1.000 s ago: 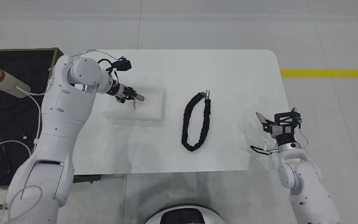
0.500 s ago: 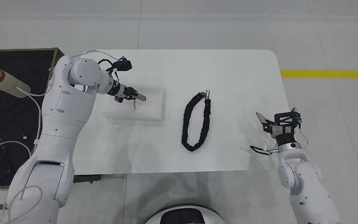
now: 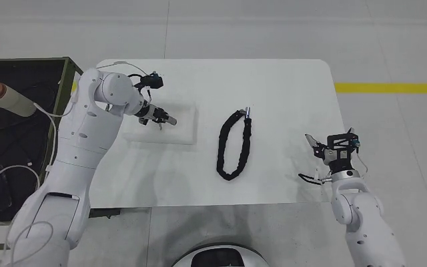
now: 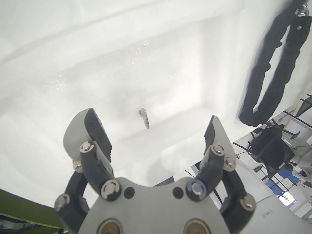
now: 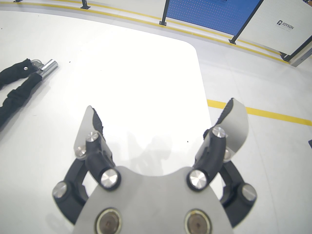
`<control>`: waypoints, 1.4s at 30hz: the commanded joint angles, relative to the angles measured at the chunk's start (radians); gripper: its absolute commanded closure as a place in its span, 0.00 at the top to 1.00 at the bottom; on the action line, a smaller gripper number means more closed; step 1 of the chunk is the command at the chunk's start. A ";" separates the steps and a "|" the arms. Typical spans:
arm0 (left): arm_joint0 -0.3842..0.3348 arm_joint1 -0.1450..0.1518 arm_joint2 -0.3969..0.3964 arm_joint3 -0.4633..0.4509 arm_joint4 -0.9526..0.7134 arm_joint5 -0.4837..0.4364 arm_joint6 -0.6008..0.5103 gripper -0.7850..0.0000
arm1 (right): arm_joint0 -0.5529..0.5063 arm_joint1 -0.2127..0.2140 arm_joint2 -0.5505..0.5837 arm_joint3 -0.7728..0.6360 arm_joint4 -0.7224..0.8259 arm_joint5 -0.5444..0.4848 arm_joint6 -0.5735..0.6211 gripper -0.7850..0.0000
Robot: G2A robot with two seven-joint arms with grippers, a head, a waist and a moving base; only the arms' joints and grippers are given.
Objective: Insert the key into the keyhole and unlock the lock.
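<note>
Around key (image 4: 144, 118): foam block (image 4: 170, 49) surface open on both sides, between the spread fingers of left gripper (image 3: 167, 120).
Foam block to chain lock (image 3: 233, 145): passable strip of table (image 3: 280, 87).
Chain lock to right gripper (image 3: 307, 159): wide open table.
Obstacles: raised foam block; chain loop mid-table.

Left gripper (image 3: 167, 120) shifted slightly across white foam tray (image 3: 183, 130): now nearer chain lock (image 3: 233, 145) and nearer robot's side of table (image 3: 280, 87), still hanging over tray's middle. Left arm's elbow (image 3: 119, 87) swung inward, farther over table surface. Wrist cable loop (image 3: 152, 81) carried along same way. Green-rimmed dark box (image 3: 65, 67) beside table more uncovered at its corner.
</note>
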 commanded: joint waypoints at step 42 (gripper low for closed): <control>-0.089 0.006 0.164 0.056 0.033 0.066 0.000 0.00 | 0.000 0.000 0.000 0.000 0.000 0.000 0.000 1.00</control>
